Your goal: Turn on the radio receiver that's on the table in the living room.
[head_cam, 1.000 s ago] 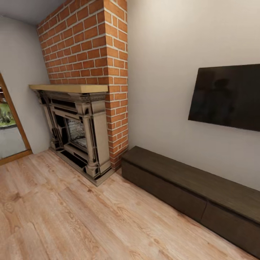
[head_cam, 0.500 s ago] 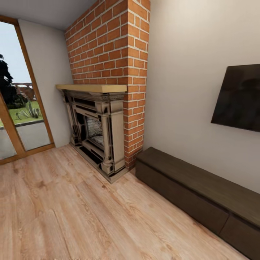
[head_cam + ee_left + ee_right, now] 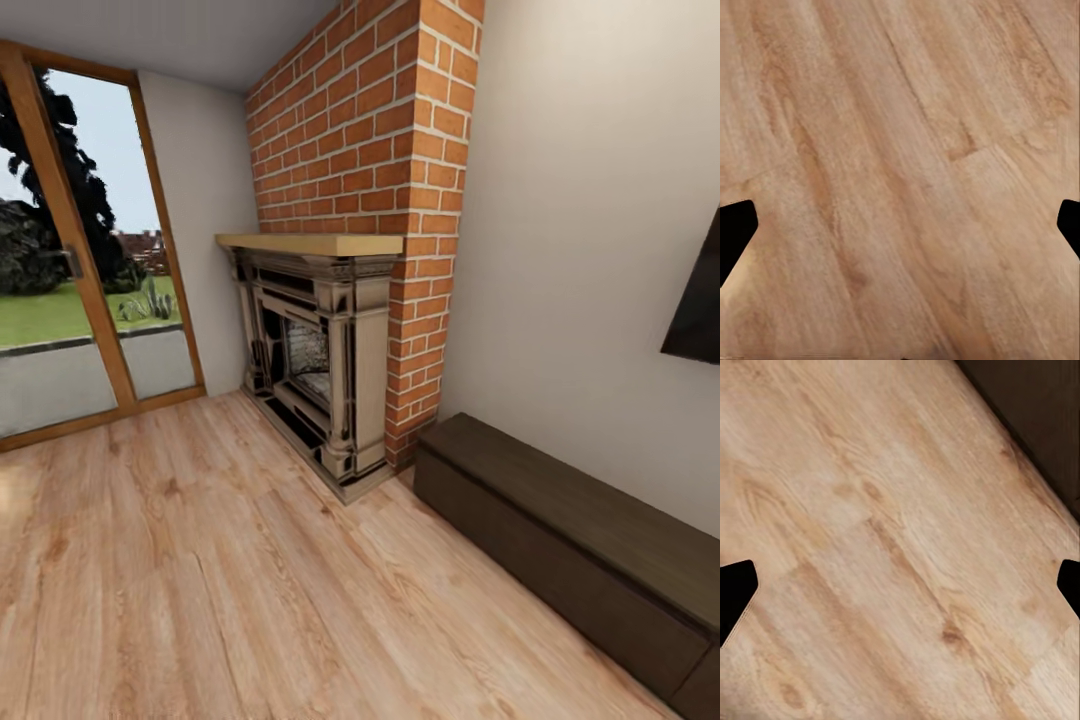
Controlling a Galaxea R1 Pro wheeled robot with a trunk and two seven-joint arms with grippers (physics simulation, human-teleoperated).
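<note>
Both grippers hang over bare plank floor [image 3: 900, 150]. The left gripper [image 3: 900, 225] and right gripper [image 3: 900, 585] each show fingertips spread wide at the frame edges, released and holding nothing. Beyond them stand a brick fireplace [image 3: 330, 370], a dark bench [image 3: 570, 540] and a glass door [image 3: 70, 290]. The radio and its table are nowhere here, so I can't say which arm lies nearer.

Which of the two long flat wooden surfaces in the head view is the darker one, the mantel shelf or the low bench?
The low bench along the wall; it is dark brown, while the mantel shelf is pale tan.
</note>
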